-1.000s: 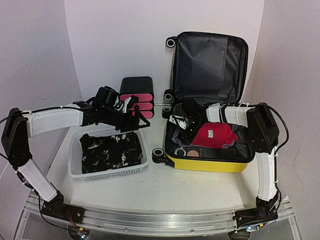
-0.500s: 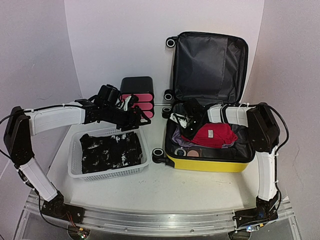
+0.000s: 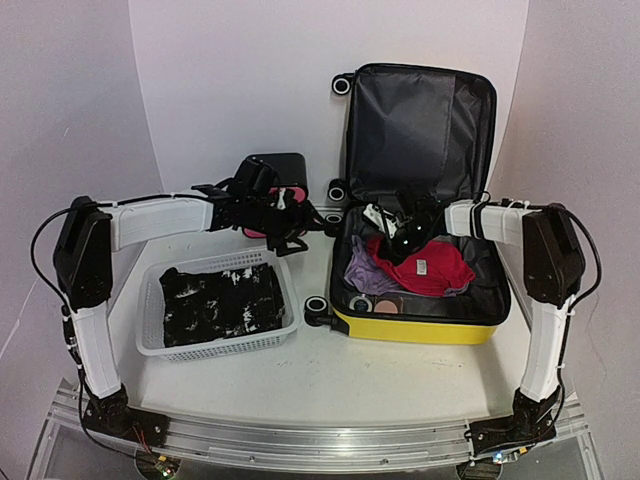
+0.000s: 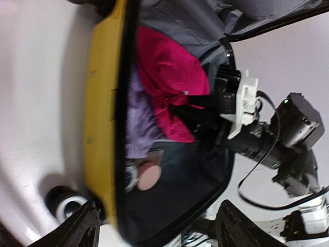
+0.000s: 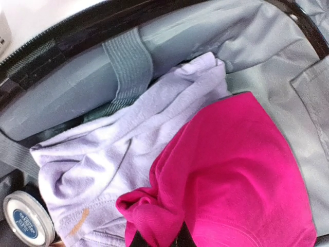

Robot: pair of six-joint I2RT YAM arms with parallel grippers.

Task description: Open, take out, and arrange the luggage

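Yellow luggage lies open on the right half of the table. Its base is flat, and its grey-lined lid stands upright against the back wall. Inside the base, a pink garment overlaps a lilac garment, and a round tin sits at the near corner. The right gripper reaches into the base from the right, its fingers pinched tight on a bunched edge of the pink garment. The left gripper hovers just beside the luggage's left wall, in front of the drawer box. Its fingers are spread wide and hold nothing. A white basket of dark items sits on the left of the table, close beside the luggage.
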